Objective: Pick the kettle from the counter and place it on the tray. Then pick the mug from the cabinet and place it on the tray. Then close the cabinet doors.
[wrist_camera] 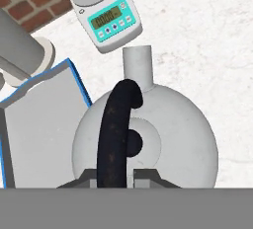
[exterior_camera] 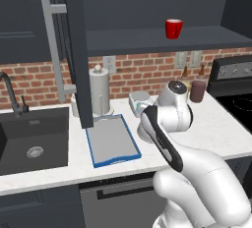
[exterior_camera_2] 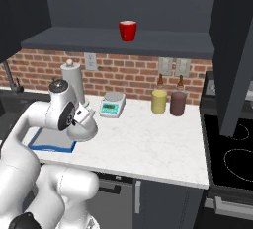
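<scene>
The silver-grey dome kettle (wrist_camera: 173, 139) sits right under the hand, its spout pointing at the scale. My gripper (wrist_camera: 114, 173) is shut on the kettle's black arched handle (wrist_camera: 118, 119), one fingertip pressed on each side. I cannot tell whether the kettle rests on the white counter (wrist_camera: 207, 50) or hangs just above it. The blue-rimmed grey tray (exterior_camera: 112, 141) (wrist_camera: 44, 124) lies beside the kettle with nothing on it. The red mug (exterior_camera: 173, 28) (exterior_camera_2: 127, 30) stands on the open cabinet's shelf (exterior_camera_2: 163, 43). Both cabinet doors (exterior_camera: 76, 50) (exterior_camera_2: 234, 50) stand swung open.
A white digital scale (wrist_camera: 106, 18) (exterior_camera_2: 111, 105) and a tall grey cylinder with a white knob (exterior_camera: 99, 92) stand by the brick wall. Yellow (exterior_camera_2: 158, 101) and maroon (exterior_camera_2: 178, 103) canisters sit further right. The dark sink (exterior_camera: 32, 141) lies left, the stove (exterior_camera_2: 232, 149) right.
</scene>
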Available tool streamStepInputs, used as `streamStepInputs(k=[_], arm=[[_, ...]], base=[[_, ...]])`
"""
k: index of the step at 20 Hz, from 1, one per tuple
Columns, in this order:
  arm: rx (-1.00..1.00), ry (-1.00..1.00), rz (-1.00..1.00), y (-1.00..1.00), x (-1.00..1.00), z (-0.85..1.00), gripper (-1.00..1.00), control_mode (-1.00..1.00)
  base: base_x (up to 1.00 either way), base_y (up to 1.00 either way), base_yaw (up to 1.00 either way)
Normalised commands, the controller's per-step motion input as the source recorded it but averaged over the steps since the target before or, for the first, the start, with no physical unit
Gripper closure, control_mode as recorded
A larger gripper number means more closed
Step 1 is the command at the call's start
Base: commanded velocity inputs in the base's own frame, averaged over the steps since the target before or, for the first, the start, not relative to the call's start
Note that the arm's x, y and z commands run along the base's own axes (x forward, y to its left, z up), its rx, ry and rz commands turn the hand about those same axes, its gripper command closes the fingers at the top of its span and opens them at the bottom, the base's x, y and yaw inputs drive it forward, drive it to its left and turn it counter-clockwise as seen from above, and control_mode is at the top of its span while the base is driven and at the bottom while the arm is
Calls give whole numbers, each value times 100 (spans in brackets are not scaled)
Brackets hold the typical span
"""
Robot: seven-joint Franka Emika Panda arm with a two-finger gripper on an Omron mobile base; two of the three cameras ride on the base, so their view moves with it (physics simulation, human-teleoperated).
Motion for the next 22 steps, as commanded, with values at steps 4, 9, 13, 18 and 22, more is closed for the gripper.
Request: streamStepInputs(k=[4,9,13,18,22], arm=[[0,0,0,42,0,5,100,-100],[0,0,0,16,1,0,100,-100],[0,1,0,18,6,0,100,-100],[0,0,0,31,23,0,100,-100],[0,2,0,44,42,0,100,-100]], base=[[0,0,0],[0,0,0],[0,0,0],[0,0,0],[0,0,0]])
